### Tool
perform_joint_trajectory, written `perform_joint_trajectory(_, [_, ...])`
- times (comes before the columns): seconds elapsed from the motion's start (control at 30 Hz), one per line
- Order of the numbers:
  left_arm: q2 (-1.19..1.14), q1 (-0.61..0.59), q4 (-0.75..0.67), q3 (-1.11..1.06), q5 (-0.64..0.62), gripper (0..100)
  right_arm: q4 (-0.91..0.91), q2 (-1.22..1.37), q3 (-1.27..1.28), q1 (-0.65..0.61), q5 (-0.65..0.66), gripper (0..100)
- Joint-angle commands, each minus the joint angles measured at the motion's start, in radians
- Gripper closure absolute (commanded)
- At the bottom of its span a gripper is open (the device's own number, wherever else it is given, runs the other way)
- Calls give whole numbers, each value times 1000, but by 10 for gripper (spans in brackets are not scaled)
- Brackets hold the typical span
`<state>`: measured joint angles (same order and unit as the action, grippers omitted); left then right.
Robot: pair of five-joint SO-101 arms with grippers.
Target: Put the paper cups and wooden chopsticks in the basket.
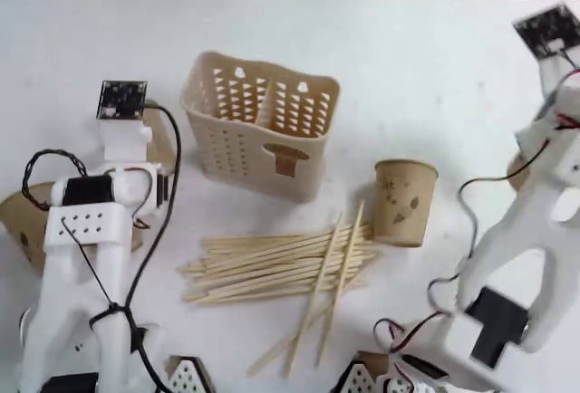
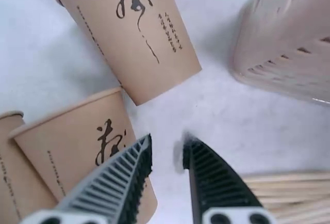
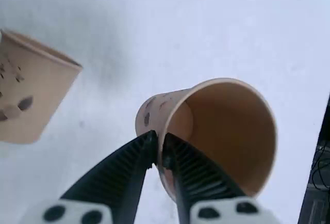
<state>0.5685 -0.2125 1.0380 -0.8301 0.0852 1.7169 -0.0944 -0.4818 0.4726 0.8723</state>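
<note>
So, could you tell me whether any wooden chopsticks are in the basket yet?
No, the wooden chopsticks all lie piled on the table beside the basket, whose two compartments look empty.

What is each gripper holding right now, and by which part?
The right gripper pinches the tilted paper cup by the wall at its rim. The left gripper holds nothing, jaws apart.

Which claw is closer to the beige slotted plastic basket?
Left. The left gripper hangs beside the basket; the right gripper is far across the table, pinching the rim of a tan paper cup.
</note>
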Motion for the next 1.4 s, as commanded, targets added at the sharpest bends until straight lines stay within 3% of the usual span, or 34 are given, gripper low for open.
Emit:
perform_joint_trajectory(0.0, [30, -8, -92, -25, -14, 883, 2, -170, -49, -162, -178, 981])
perform_joint_trajectory(0.23, [30, 25, -153, -74, -14, 883, -177, -312, -49, -664, -554, 981])
perform_joint_trajectory(0.43, [30, 30, -153, -75, -14, 883, -271, -232, -32, -894, -606, 981])
perform_joint_trajectory(0.87, [30, 35, -153, -77, -14, 883, -280, -56, -31, -839, -598, 981])
perform_joint_trajectory(1.37, [30, 35, -153, -77, -14, 883, -65, -68, -95, -865, -595, 981])
